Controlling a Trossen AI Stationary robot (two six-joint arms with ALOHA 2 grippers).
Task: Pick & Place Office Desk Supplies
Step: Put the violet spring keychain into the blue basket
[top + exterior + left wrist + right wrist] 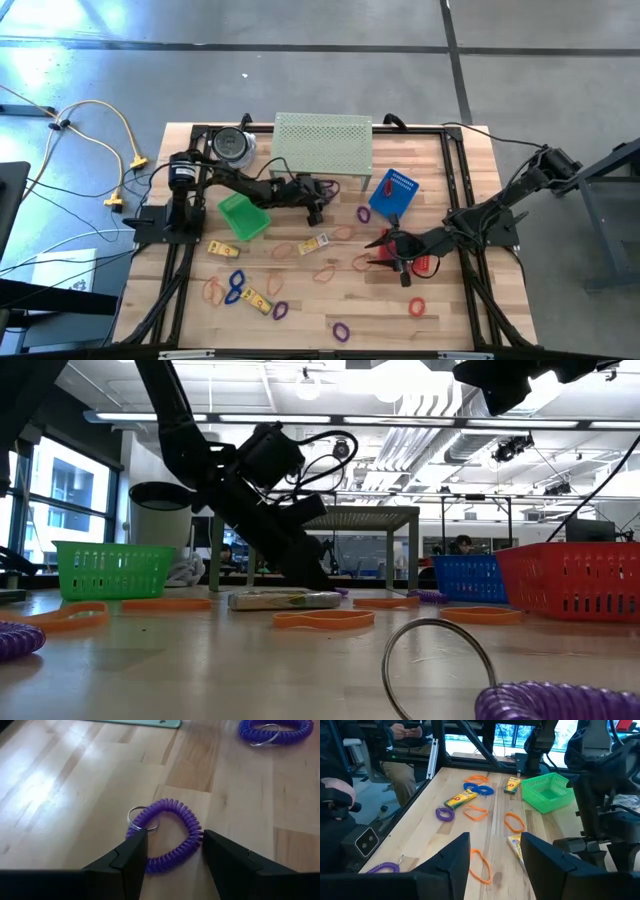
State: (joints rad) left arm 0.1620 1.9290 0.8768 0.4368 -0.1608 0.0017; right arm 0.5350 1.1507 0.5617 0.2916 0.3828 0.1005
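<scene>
The left gripper [172, 852], jaws spread, straddles a purple coil band [167, 832] on the surface [75, 795] beside the green stand [323, 143]. The right gripper [492, 857], jaws spread, hangs over the red basket [420, 263]; blue basket [393, 194] just beyond.

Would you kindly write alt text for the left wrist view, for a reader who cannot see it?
The left end effector hangs open over a purple coiled band with a metal key ring, one finger on each side, on a wooden table. A second purple band lies farther off.
</scene>
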